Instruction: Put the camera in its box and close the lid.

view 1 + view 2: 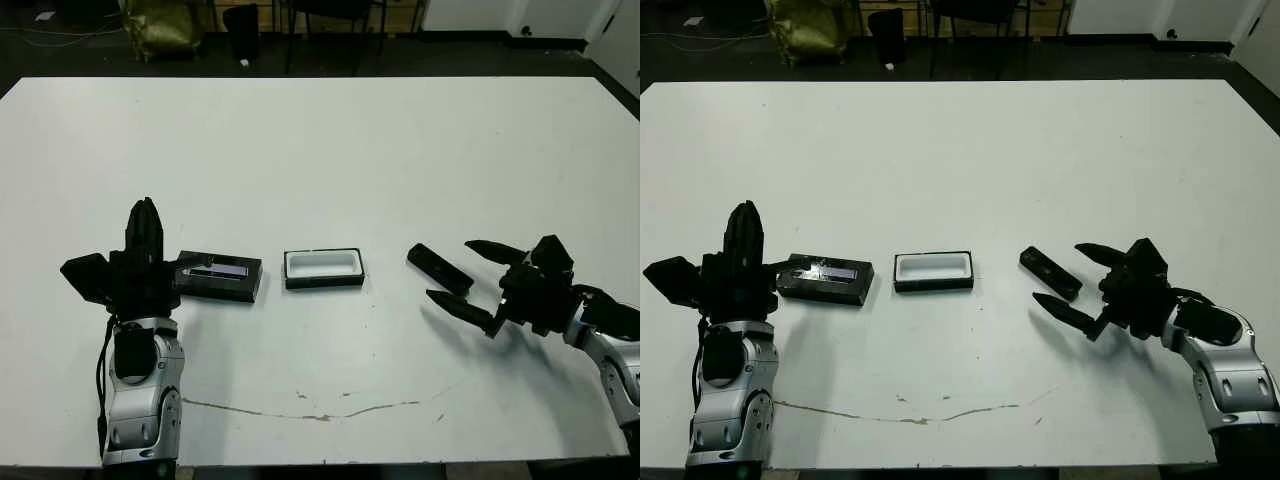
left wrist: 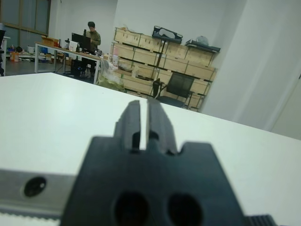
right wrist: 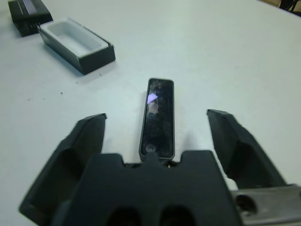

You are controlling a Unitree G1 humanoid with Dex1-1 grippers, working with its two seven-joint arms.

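Right hand [image 1: 459, 275] spread wide, holding nothing. One finger [image 1: 494, 251] sits on the far side, the other [image 1: 458, 306] on the near side. In the right wrist view the camera [image 3: 157, 116] lies flat on the tabletop [image 1: 330, 150], lined up lengthwise in the gap between the two fingers, touching neither. Its near end is just ahead of the hand's body; a pale glint shows on its top face.

Left hand [image 1: 146, 228] has fingers pressed together, only a thin slit between them in the left wrist view, gripping nothing. It points up and away, just beside the lid [image 1: 218, 274], on the side away from the box. Can't tell whether it touches the lid.

Box [image 1: 323, 268] sits open, white inside showing, nothing in it. Lid lies flat just to the robot's left of the box, small gap between, stripe facing up. Camera lies to the robot's right of the box, farther off than the lid, angled.
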